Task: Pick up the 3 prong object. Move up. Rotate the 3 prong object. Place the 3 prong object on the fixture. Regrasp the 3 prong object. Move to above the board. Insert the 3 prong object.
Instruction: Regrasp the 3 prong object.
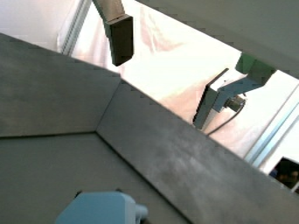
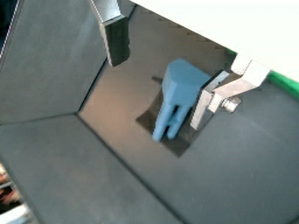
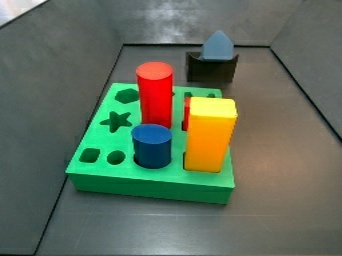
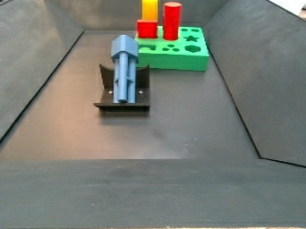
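The gripper (image 2: 163, 52) is seen with its fingers spread apart and nothing between them, raised above the fixture (image 2: 176, 140). The 3 prong object (image 2: 177, 96) is laid on that fixture below the gripper, clear of both fingers (its prongs are shown in a wrist view). In both side views no gripper is visible. The board (image 4: 180, 54) is set well apart from the fixture, with a red cylinder (image 3: 155, 92) and a yellow block (image 3: 210, 132) standing in it.

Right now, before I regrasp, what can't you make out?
- End effector, open above the 3 prong object on the fixture: outside both side views, so height unclear.
- Board: yellow block hides cut-outs behind it in a side view.
- 3 prong object: cut off by the frame edge in a wrist view.
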